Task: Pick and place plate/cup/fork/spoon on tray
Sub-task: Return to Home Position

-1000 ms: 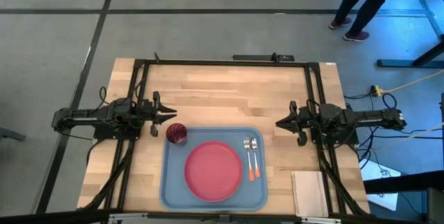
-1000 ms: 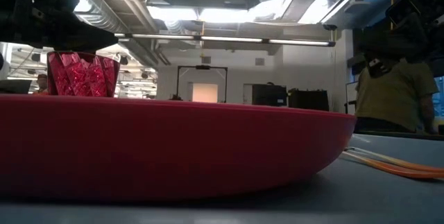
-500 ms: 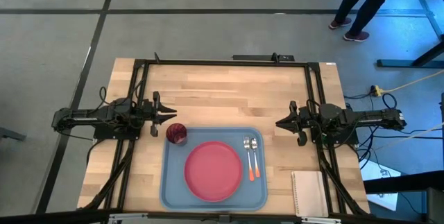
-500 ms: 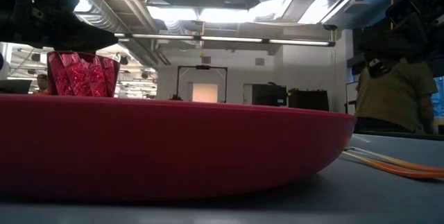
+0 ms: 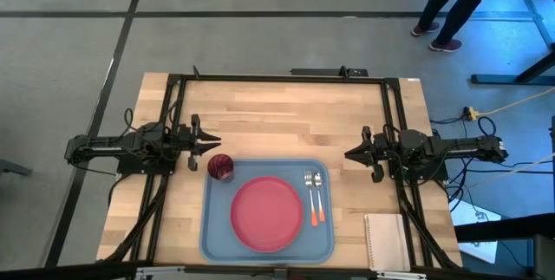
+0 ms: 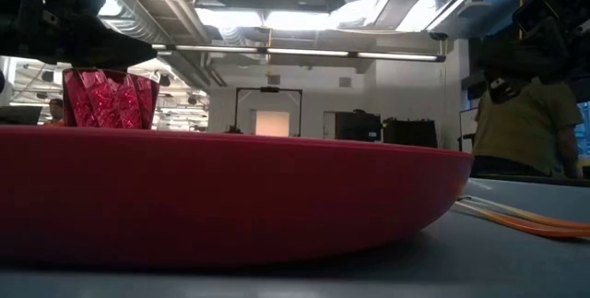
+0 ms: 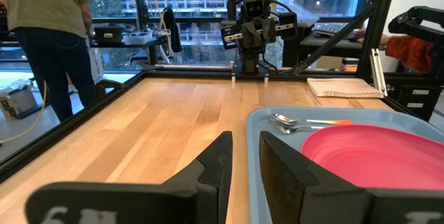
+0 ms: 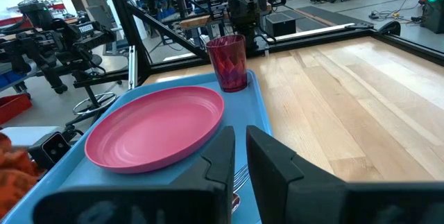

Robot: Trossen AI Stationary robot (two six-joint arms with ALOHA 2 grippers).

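The light blue tray [image 5: 212, 228] lies on the table's near middle. The pink-red plate [image 5: 266, 213] rests flat in its middle. The dark red cup [image 5: 220, 167] stands upright in the tray's far left corner. The fork [image 5: 309, 195] and the spoon [image 5: 318, 197] lie side by side right of the plate, heads toward the far edge. My left gripper [image 5: 213, 144] hangs slightly open and empty just left of and beyond the cup. My right gripper [image 5: 349, 154] hangs slightly open and empty right of the tray's far right corner.
A white notepad [image 5: 386, 241] lies at the near right, beside the tray. Bare wood [image 5: 277, 115] fills the table's far half. A dark frame [image 5: 277, 77] runs around the table. A person [image 5: 451, 3] stands on the floor beyond the far right corner.
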